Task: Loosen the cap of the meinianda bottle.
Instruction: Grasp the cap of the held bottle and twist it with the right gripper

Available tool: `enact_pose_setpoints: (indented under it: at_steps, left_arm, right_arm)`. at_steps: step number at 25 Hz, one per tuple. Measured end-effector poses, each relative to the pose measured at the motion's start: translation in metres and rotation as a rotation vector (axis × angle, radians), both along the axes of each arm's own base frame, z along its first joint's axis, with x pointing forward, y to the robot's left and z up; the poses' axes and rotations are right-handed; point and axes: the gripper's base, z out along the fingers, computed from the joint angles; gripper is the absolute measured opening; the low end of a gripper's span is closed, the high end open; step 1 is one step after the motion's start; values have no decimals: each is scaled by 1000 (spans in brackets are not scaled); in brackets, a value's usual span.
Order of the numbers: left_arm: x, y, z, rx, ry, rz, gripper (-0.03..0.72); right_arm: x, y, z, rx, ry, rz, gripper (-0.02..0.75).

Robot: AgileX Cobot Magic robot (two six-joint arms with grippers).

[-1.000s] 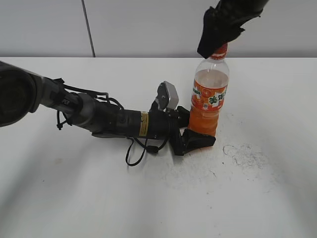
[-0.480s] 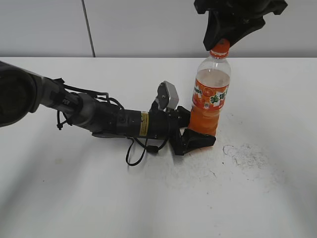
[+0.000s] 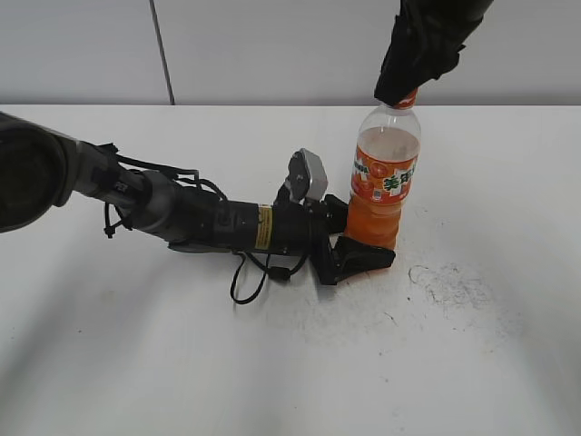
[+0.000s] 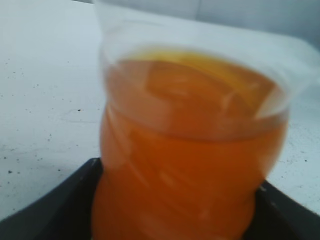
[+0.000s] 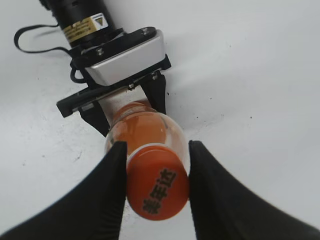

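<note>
The meinianda bottle (image 3: pixel 385 177) stands upright on the white table, orange drink inside, orange label with white characters. My left gripper (image 3: pixel 359 241) lies low on the table and is shut on the bottle's base, whose orange body (image 4: pixel 185 165) fills the left wrist view. My right gripper (image 3: pixel 399 86) comes down from above and is shut on the orange cap (image 5: pixel 157 187), with both black fingers pressed against its sides. Only the cap's lower edge (image 3: pixel 406 98) shows in the exterior view.
The left arm (image 3: pixel 182 213) with its cables stretches across the table from the left. A scuffed grey patch (image 3: pixel 449 282) marks the table right of the bottle. A grey wall runs behind the table.
My right gripper had opened and turned around the cap, leaving it exposed; now it has turned back and closed on the cap. The left arm and bottle have not moved.
</note>
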Motion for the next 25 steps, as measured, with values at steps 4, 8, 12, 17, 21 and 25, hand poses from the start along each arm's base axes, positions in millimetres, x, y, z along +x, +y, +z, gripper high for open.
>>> enact_pose_setpoints:
  at_steps: [4, 8, 12, 17, 21, 25]
  left_arm:
    - [0, 0, 0, 1, -1, -1, 565]
    - [0, 0, 0, 1, -1, -1, 565]
    - [0, 0, 0, 1, -1, -1, 565]
    - [0, 0, 0, 1, -1, -2, 565]
    - [0, 0, 0, 0, -1, -2, 565]
    - [0, 0, 0, 0, 0, -1, 565]
  right_arm:
    - [0, 0, 0, -7, -11, 40, 276]
    - [-1, 1, 0, 51, 61, -146, 378]
    - [1, 2, 1, 152, 186, -518, 573]
    - [2, -2, 0, 204, 277, -841, 556]
    - [2, -3, 0, 203, 279, -877, 410]
    - [2, -3, 0, 198, 270, -849, 272]
